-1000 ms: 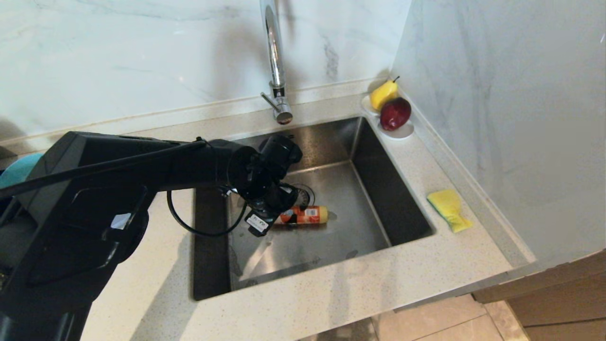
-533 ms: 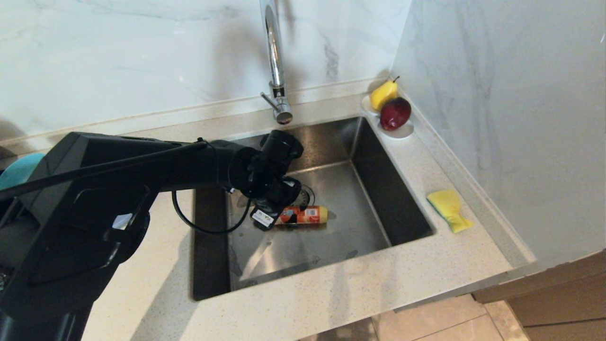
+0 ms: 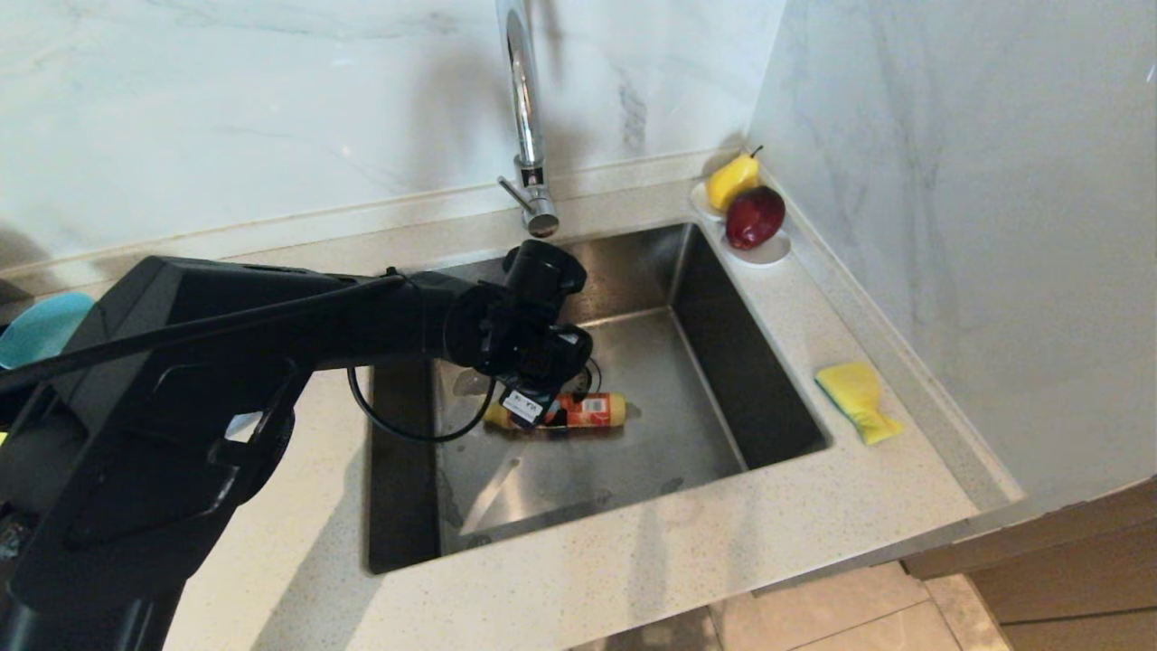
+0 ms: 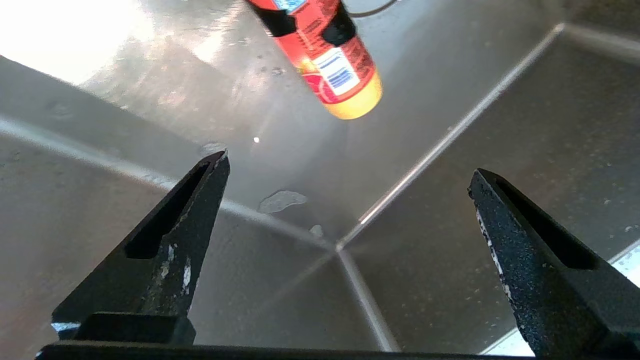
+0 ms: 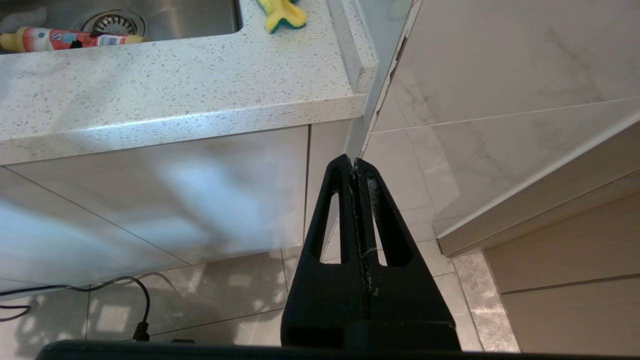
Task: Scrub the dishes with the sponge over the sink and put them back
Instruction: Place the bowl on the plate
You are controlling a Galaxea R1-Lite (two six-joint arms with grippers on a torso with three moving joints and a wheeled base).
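Head view: the left gripper (image 3: 542, 402) had been swung slightly right over the bottle (image 3: 592, 410) in the sink (image 3: 723, 362), jaws wide and empty; the sponge (image 3: 857, 398) was left untouched on the table, far right.

The speckled stone table (image 3: 633, 570) wraps around the steel sink (image 3: 714, 362). Right of the sink lies a yellow sponge (image 3: 857, 398); at the sink's far right corner sits a white dish (image 3: 764, 251) holding fruit. A chrome faucet (image 3: 527, 136) rises behind the sink.
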